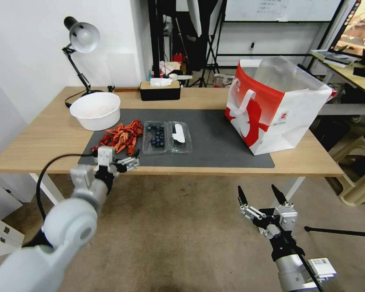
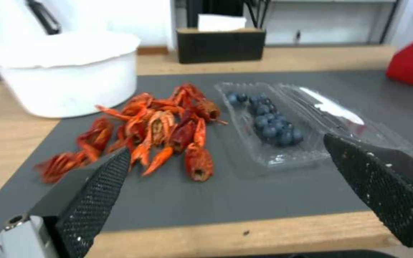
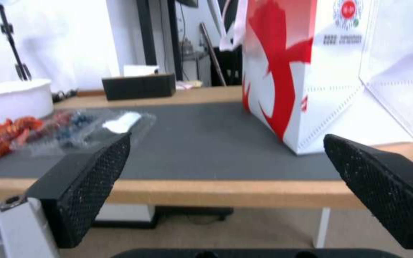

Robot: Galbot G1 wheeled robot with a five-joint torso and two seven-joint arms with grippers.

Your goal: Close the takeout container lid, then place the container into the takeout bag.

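Observation:
The takeout container (image 1: 155,137) lies open and flat on the grey mat (image 1: 215,142), dark blueberries in one half (image 2: 269,126). Its lid (image 1: 179,136), the clear half with a white label (image 2: 333,107), is folded out toward the bag side. The red-and-white takeout bag (image 1: 278,109) stands upright and open at the mat's right end (image 3: 321,71). My left gripper (image 1: 127,163) hovers open at the table's front edge, short of the container (image 2: 226,147). My right gripper (image 1: 257,190) is open below and in front of the table, facing the bag (image 3: 226,138).
A pile of red crayfish shells (image 1: 121,138) lies just left of the container. A round white bowl (image 1: 95,110) sits behind them. A black tissue box (image 1: 159,91) and a desk lamp (image 1: 81,38) stand at the back. Bare mat separates container and bag.

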